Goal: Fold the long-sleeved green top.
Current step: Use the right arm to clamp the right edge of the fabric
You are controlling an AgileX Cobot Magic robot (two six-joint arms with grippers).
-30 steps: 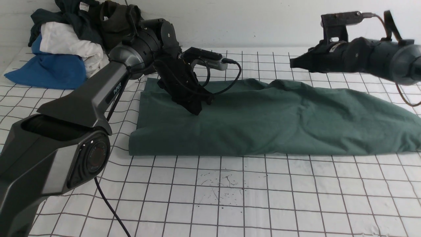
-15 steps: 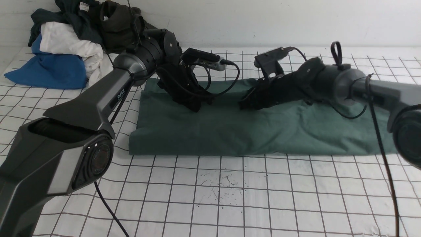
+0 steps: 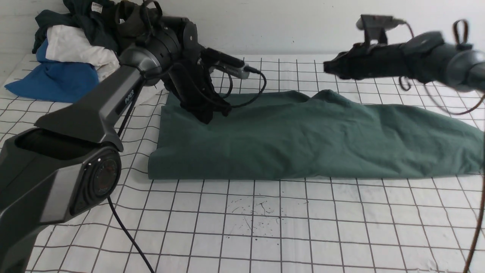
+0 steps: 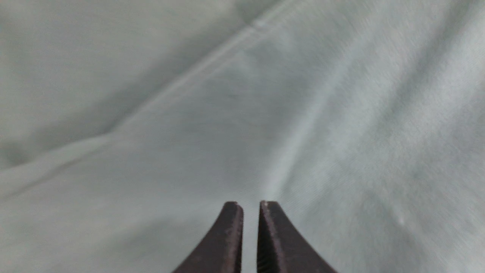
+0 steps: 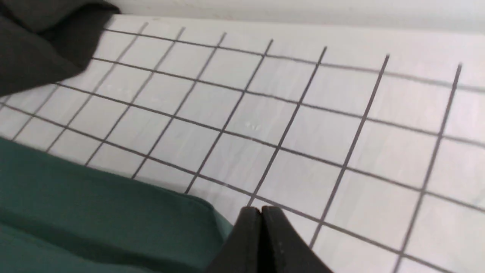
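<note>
The green long-sleeved top [image 3: 303, 140] lies folded into a long band across the grid-marked table; its logo, neck and cuffs are hidden. My left gripper [image 3: 206, 120] points down at the band's left part, near its back edge. In the left wrist view the left gripper [image 4: 250, 204] is shut but for a narrow gap, holds nothing and sits just over the green cloth [image 4: 265, 113]. My right gripper [image 3: 326, 68] hangs in the air above the band's back edge. In the right wrist view the right gripper [image 5: 260, 209] is shut and empty, beside a corner of the top [image 5: 94, 212].
A pile of clothes sits at the back left: a blue garment [image 3: 57, 81], a white one [image 3: 83, 49] and dark ones [image 3: 132, 22], one also showing in the right wrist view [image 5: 38, 38]. The gridded table cover [image 3: 265, 227] reaches the wall behind.
My right arm dipped down onto the middle of the top half a second ago and has lifted back up to the right. My left gripper has shifted left and toward the back.
</note>
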